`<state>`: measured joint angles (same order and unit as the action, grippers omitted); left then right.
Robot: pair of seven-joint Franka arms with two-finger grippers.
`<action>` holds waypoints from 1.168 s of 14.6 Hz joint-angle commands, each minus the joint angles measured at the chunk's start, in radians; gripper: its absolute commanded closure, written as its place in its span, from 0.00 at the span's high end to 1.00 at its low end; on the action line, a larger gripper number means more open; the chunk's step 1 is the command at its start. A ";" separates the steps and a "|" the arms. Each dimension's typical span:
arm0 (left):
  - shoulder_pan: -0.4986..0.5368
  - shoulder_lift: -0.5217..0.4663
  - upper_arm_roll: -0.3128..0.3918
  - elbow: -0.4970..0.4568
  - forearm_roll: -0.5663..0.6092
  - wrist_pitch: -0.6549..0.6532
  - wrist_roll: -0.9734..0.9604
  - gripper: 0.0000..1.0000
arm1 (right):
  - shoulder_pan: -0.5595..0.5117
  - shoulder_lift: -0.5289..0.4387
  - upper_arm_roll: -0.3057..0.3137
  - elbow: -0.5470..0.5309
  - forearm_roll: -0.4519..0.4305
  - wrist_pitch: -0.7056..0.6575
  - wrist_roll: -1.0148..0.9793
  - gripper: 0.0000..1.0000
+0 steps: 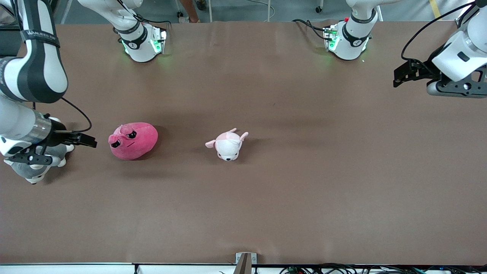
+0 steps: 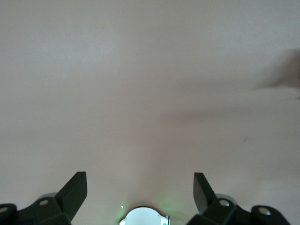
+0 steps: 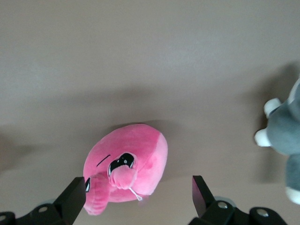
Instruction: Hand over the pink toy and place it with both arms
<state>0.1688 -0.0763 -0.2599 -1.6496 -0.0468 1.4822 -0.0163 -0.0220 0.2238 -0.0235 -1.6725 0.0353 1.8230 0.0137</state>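
Right gripper [image 1: 88, 140], fingers spread and empty, hangs beside the pink toy [image 1: 133, 140] and partly hides the grey husky plush [image 1: 34, 167]. The toy lies on the table [image 1: 304, 190], face toward the camera. Left gripper [image 1: 399, 76] waits open over the left arm's end. Arm lettering is illegible.

Both arms are glossy white shells joined by black bands. The right arm [image 1: 28, 68] carries a wide dark grey stripe and a black band with small white lettering near its top, plus a silvery metal ring at the wrist. A thin black cable loops from it to its black claw [image 1: 88, 141], whose fingers are flat and wedge-shaped. The left arm [image 1: 462, 53] has a grey bracket with round holes, a black cable and a black claw [image 1: 399, 78]. Both bases glow green.
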 commanded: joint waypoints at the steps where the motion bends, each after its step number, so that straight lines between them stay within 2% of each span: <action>1: 0.023 0.035 -0.009 0.077 0.005 -0.008 0.009 1.00 | -0.007 0.000 0.002 0.118 -0.037 -0.127 -0.032 1.00; 4: 0.026 0.039 -0.009 0.120 0.007 -0.007 0.016 1.00 | -0.006 0.000 0.002 0.242 -0.037 -0.275 -0.024 1.00; 6: 0.029 0.058 -0.007 0.128 0.008 0.007 0.024 1.00 | -0.003 -0.001 0.002 0.281 -0.028 -0.320 -0.023 1.00; 12: 0.031 0.058 -0.005 0.129 0.012 0.038 0.019 1.00 | -0.001 -0.015 0.008 0.283 -0.012 -0.330 0.003 1.00; 15: 0.020 0.062 -0.009 0.129 0.088 0.039 0.006 1.00 | 0.010 -0.014 0.013 0.286 -0.012 -0.357 0.049 1.00; 17: 0.018 0.062 -0.013 0.129 0.091 0.041 0.006 1.00 | 0.033 -0.015 0.010 0.287 -0.014 -0.355 0.052 1.00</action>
<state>0.1873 -0.0235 -0.2615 -1.5410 0.0201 1.5214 -0.0151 -0.0078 0.2175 -0.0153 -1.3916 0.0197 1.4801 0.0372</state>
